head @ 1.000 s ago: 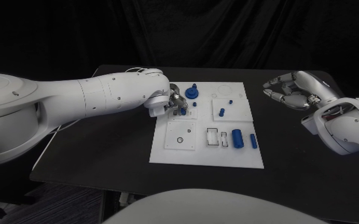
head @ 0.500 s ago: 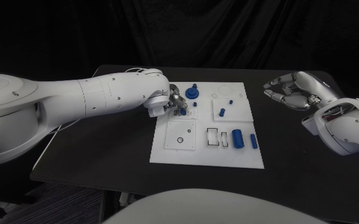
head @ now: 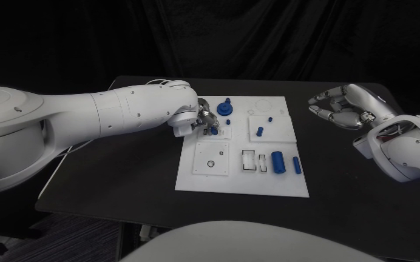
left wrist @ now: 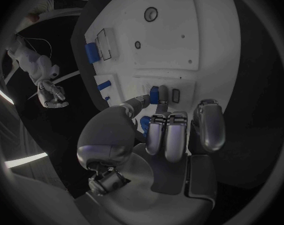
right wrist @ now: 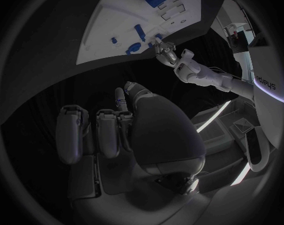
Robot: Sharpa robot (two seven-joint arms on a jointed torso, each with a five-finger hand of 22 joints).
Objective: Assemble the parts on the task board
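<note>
The black table was the biggest thing, and the white task board lay flat in the middle of it. The left hand was over the far-left part of the board. Its thumb and a finger pinched a small blue part and held it right at the board's top, beside a little slot. The other fingers were curled close together. The right hand hung in the air to the right of the board, well apart from it. Its fingers were curled in and held nothing.

More blue parts sat on the board. A fat blue cylinder and a thin blue bar lay near the right edge. A round blue knob stood near the far side, with a short blue peg and a tiny blue stud close by.

The pinched part looked light, hard and smooth, so it could slip. It was likely best held by its sides, near the top, kept straight over its hole.
</note>
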